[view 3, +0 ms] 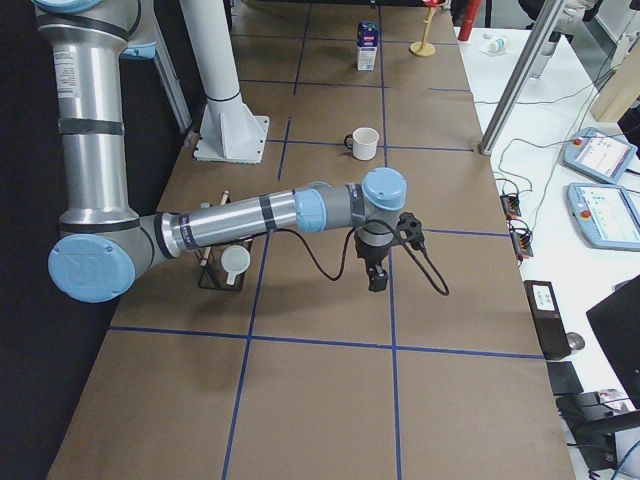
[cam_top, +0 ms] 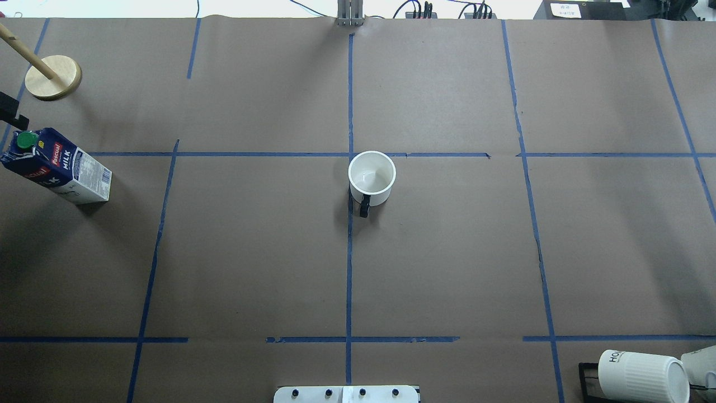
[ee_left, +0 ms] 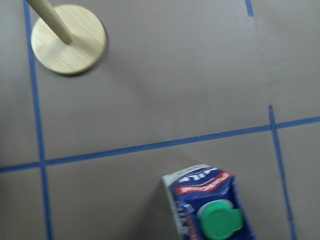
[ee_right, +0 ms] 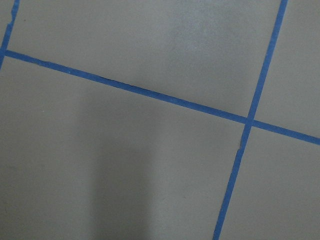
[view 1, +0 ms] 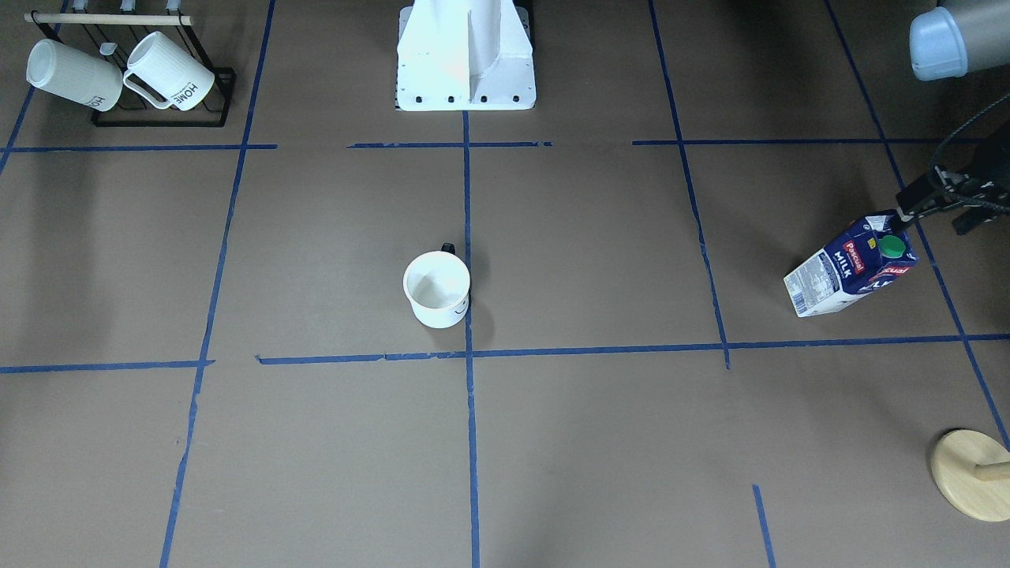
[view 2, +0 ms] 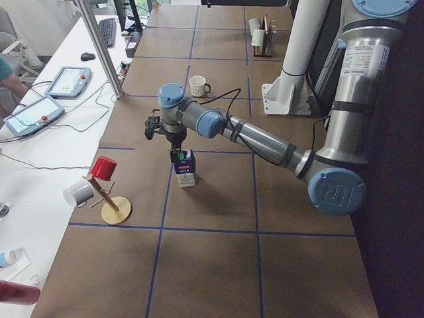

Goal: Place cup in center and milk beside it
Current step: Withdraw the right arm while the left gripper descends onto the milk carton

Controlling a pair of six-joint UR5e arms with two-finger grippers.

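The cup [view 1: 436, 289] stands upright at the center [view 1: 468, 353] where the blue tape lines cross, handle toward the robot; it also shows in the overhead view [cam_top: 372, 178]. The milk [view 1: 852, 266] stands upright far out on the robot's left side [cam_top: 56, 166]. My left gripper [view 1: 943, 209] hovers just above the carton's top, apart from it, and its dark fingers look spread. The left wrist view shows the green cap [ee_left: 220, 222] below it. My right gripper [view 3: 378, 275] hangs over bare paper, seen only from the side, so I cannot tell its state.
A black rack with two ribbed "HOME" mugs [view 1: 126, 71] stands on the robot's right near side. A wooden mug stand [cam_top: 53, 77] is beyond the milk. The white robot base [view 1: 465, 79] is at the table's middle edge.
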